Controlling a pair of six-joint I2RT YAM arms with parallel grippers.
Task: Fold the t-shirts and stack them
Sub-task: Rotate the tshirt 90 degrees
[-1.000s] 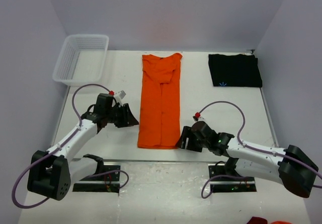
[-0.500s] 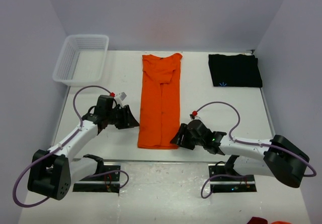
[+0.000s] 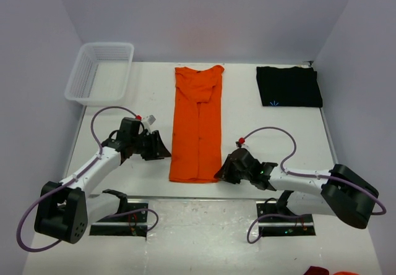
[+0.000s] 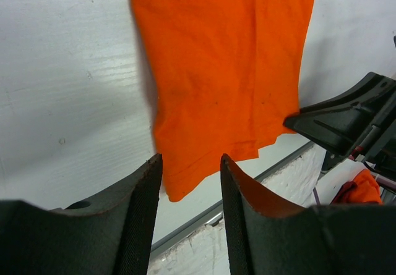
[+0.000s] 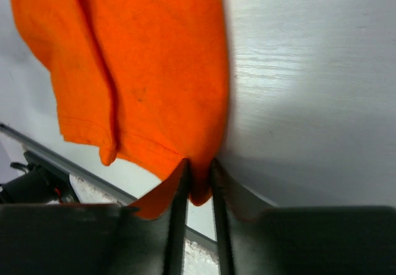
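Note:
The orange t-shirt (image 3: 197,123) lies flat on the table, folded into a long narrow strip with its collar at the far end. My right gripper (image 3: 219,173) sits at its near right corner, and in the right wrist view the gripper (image 5: 199,164) is shut on that corner of the orange t-shirt (image 5: 136,65). My left gripper (image 3: 166,151) is at the strip's near left side. It stands open (image 4: 190,159), with the near left corner of the orange t-shirt (image 4: 223,71) just ahead of its fingertips and not between them. The black t-shirt (image 3: 289,86) lies folded at the far right.
A white mesh basket (image 3: 127,71) stands at the far left corner. The table's near edge with a metal rail (image 4: 247,194) runs just behind both grippers. The right gripper's dark body (image 4: 346,123) shows in the left wrist view. Something red (image 3: 328,270) lies below the table's near right.
My right gripper slid left to the orange t-shirt's near right corner and closed on it. My left gripper edged slightly nearer the hem and stayed open.

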